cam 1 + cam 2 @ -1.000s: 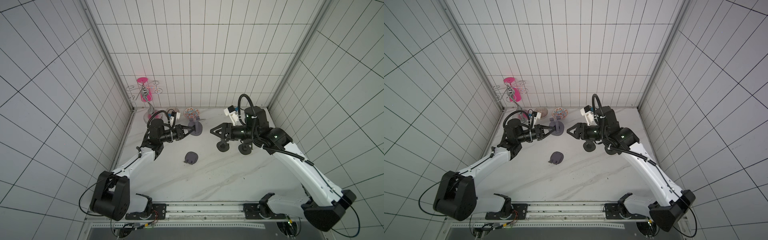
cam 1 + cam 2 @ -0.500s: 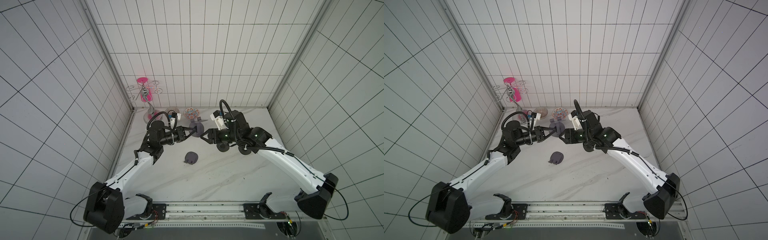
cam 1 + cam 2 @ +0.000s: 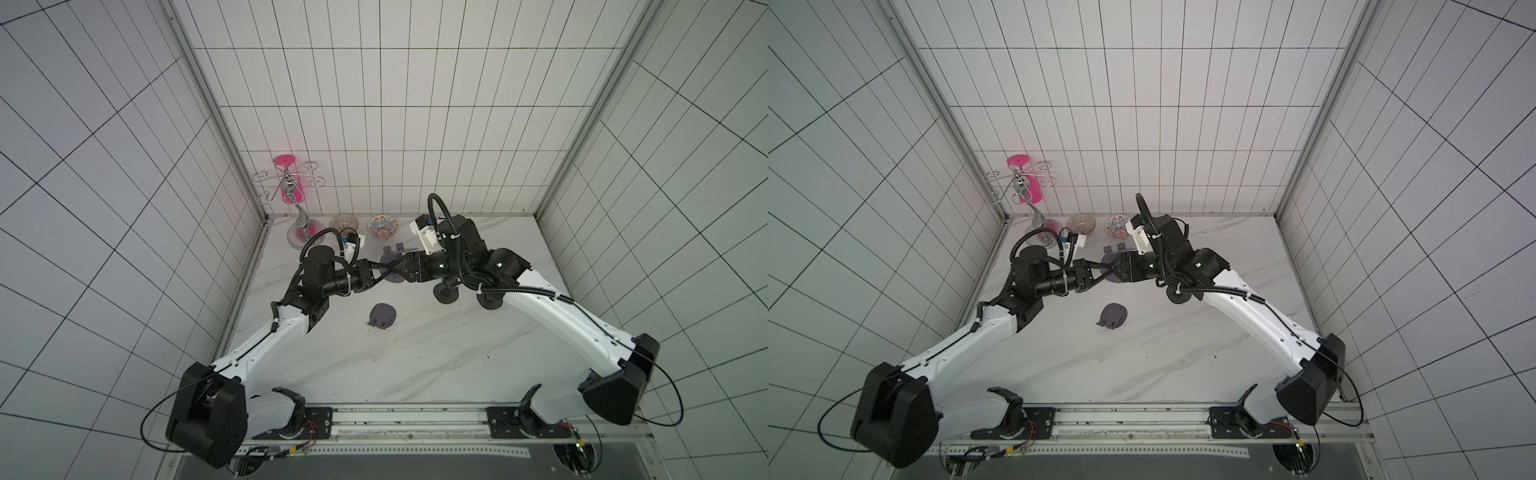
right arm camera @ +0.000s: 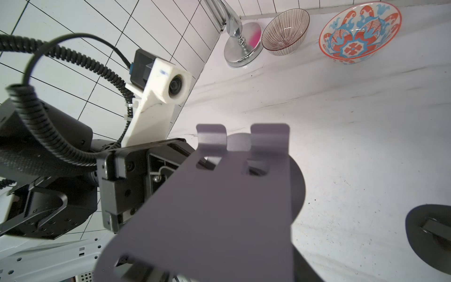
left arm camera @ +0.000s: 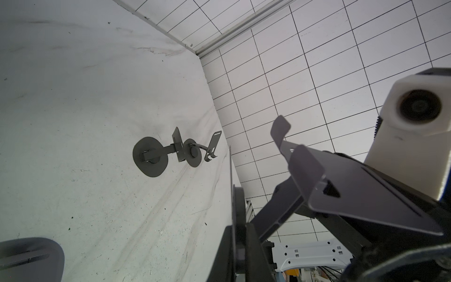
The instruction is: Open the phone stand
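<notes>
Two grippers are facing each other across the stand [image 3: 390, 259], which is hanging clear of the table [image 3: 415, 357] between them. Left gripper [image 3: 383, 272] is clamping its thin round base; right gripper [image 3: 1106, 268] is straddling the hooked plate, jaws standing apart.

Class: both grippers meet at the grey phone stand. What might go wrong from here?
The left gripper pinches only the thin base edge of the phone stand, so it may twist loose when the plate is pulled.
The open right gripper sits right against the left one; closing may clash them.
The right arm could knock the black stands beneath it.
</notes>
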Action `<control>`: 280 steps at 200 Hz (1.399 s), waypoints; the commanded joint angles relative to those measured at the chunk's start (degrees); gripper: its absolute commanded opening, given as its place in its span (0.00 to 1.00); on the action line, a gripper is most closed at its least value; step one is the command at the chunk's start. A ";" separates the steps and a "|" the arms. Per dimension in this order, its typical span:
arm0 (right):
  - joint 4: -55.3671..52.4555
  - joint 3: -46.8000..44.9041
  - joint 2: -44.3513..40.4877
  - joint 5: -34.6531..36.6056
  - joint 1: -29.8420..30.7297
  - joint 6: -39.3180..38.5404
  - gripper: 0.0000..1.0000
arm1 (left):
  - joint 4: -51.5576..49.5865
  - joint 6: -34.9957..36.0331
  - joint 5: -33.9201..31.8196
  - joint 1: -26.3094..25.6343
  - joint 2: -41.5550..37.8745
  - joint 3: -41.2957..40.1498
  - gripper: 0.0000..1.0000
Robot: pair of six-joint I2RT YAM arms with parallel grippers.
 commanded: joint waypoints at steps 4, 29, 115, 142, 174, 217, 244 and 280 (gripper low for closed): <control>-0.44 3.87 2.19 1.25 0.65 -1.56 0.58 | 0.46 1.07 -0.38 -0.43 -1.78 0.85 0.00; -0.57 4.39 2.44 3.08 0.73 -2.01 0.54 | 0.37 1.36 0.02 -0.52 -2.12 0.93 0.00; -4.65 7.93 4.68 4.42 0.84 -2.25 0.00 | -1.21 3.47 0.79 -1.23 -2.19 0.80 0.00; -7.98 9.95 4.42 6.50 0.90 -3.75 0.00 | -6.35 7.67 -1.29 -1.23 -1.86 0.75 0.00; -10.70 12.06 3.83 8.41 0.90 -5.81 0.00 | -8.81 11.43 -3.30 -1.31 -1.30 0.12 0.00; -16.05 17.55 4.97 9.24 0.96 -6.80 0.00 | -13.27 16.75 -6.60 -1.40 -0.15 0.10 0.00; -19.21 21.96 6.20 9.27 0.87 -7.26 0.00 | -15.22 18.85 -9.21 -1.60 0.43 -0.35 0.00; -23.27 26.80 7.72 9.37 0.78 -7.20 0.00 | -16.05 19.85 -13.22 -2.17 2.80 -2.14 0.00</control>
